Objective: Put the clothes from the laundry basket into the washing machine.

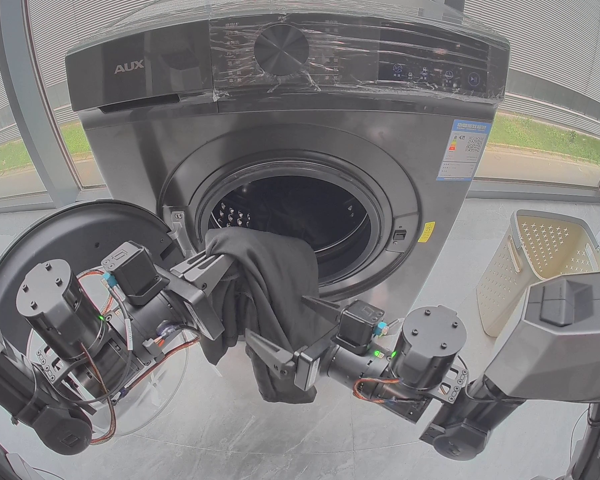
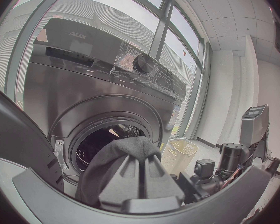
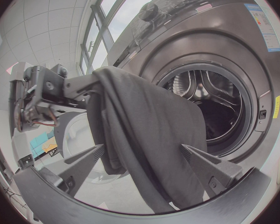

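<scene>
A dark grey garment [image 1: 273, 281] hangs in front of the washing machine's open drum [image 1: 313, 211], its top edge above the lower rim of the opening. My left gripper [image 1: 221, 263] is shut on the garment's upper left edge; in the left wrist view the gripper [image 2: 142, 160] has its fingers pressed together with the cloth [image 2: 115, 159] bunched over their tips. My right gripper [image 1: 279, 319] is open lower down, one finger on each side of the hanging cloth. In the right wrist view the garment [image 3: 146, 125] drapes between the spread fingers [image 3: 84, 162].
The washer's round door [image 1: 67, 235] stands open at the left, behind my left arm. A cream laundry basket [image 1: 540, 261] sits on the floor to the right of the machine, its inside partly visible to me. Windows run behind the machine; grey floor lies below.
</scene>
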